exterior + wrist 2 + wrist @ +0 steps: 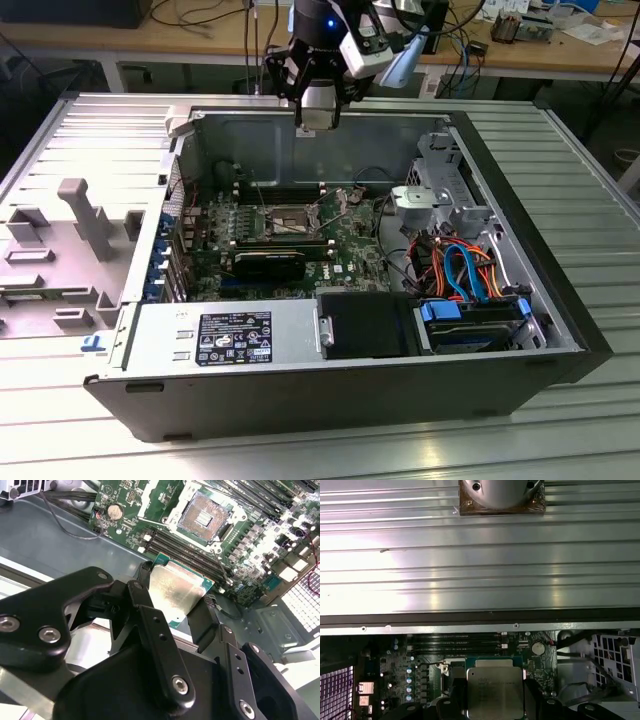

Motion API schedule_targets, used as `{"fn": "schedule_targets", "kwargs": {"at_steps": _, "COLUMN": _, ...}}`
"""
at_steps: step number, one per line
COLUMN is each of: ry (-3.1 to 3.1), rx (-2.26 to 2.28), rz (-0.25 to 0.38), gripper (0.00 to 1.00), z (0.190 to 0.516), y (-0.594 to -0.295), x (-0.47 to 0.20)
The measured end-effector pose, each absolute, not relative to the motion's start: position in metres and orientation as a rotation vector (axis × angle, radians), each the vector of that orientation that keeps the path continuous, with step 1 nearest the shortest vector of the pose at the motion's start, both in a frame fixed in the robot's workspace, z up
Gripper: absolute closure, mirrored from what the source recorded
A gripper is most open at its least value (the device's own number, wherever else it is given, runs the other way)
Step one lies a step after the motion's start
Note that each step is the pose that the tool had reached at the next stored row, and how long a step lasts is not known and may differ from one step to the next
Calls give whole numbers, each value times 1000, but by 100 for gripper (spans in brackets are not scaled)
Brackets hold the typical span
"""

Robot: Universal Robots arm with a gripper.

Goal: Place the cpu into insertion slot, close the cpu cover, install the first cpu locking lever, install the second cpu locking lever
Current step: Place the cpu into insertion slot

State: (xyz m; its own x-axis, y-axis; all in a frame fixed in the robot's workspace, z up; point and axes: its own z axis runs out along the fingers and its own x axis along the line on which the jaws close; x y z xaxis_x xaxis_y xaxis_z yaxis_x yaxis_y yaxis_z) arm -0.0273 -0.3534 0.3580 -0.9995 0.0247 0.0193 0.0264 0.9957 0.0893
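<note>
One gripper (172, 602) clamping cpu (176, 586), insertion slot (205, 517) uncovered below, memory slots (186, 551) alongside

My exterior view sits high and back, looking down at a slant into the open grey metal computer case (300, 390) on the ribbed silver metal surface (570, 170). The arm's black pincer (318, 122) hangs at the far side. Both wrist views ride close behind that pincer. The second wrist view peers past it, steeply down onto the green motherboard (127, 500) and the square silver-rimmed socket (206, 516). The first wrist view faces another way, across the board's edge to the ribbed surface (480, 570) beyond. All three share the motherboard; both wrist views share the silver-topped square chip (495, 692) up close.
</note>
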Motion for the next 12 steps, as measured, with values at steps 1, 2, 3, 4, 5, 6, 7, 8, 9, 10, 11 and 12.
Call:
{"fn": "schedule_targets", "kwargs": {"at_steps": 1, "ry": -3120, "rx": -40, "rz": -140, "gripper": 46, "z": 358, "y": -354, "x": -27}}
{"fn": "schedule_targets", "kwargs": {"at_steps": 2, "ry": -3120, "rx": -40, "rz": -140, "gripper": 46, "z": 358, "y": -354, "x": -27}}
{"fn": "schedule_targets", "kwargs": {"at_steps": 3, "ry": -3120, "rx": -40, "rz": -140, "gripper": 46, "z": 357, "y": -354, "x": -27}}
{"fn": "schedule_targets", "kwargs": {"at_steps": 4, "ry": -3120, "rx": -40, "rz": -140, "gripper": 46, "z": 357, "y": -355, "x": -27}}
{"fn": "schedule_targets", "kwargs": {"at_steps": 5, "ry": -3120, "rx": -40, "rz": -140, "gripper": 46, "z": 357, "y": -355, "x": -27}}
{"fn": "schedule_targets", "kwargs": {"at_steps": 6, "ry": -3120, "rx": -40, "rz": -140, "gripper": 46, "z": 357, "y": -355, "x": -27}}
{"fn": "schedule_targets", "kwargs": {"at_steps": 7, "ry": -3120, "rx": -40, "rz": -140, "gripper": 46, "z": 357, "y": -355, "x": -27}}
{"fn": "schedule_targets", "kwargs": {"at_steps": 8, "ry": -3120, "rx": -40, "rz": -140, "gripper": 46, "z": 356, "y": -356, "x": -27}}
{"fn": "schedule_targets", "kwargs": {"at_steps": 9, "ry": -3120, "rx": -40, "rz": -140, "gripper": 46, "z": 356, "y": -356, "x": -27}}
{"fn": "schedule_targets", "kwargs": {"at_steps": 10, "ry": -3120, "rx": -40, "rz": -140, "gripper": 46, "z": 356, "y": -356, "x": -27}}
{"fn": "schedule_targets", "kwargs": {"at_steps": 11, "ry": -3120, "rx": -40, "rz": -140, "gripper": 46, "z": 356, "y": -356, "x": -27}}
{"fn": "schedule_targets", "kwargs": {"at_steps": 12, "ry": -3120, "rx": -40, "rz": -140, "gripper": 46, "z": 356, "y": -356, "x": -27}}
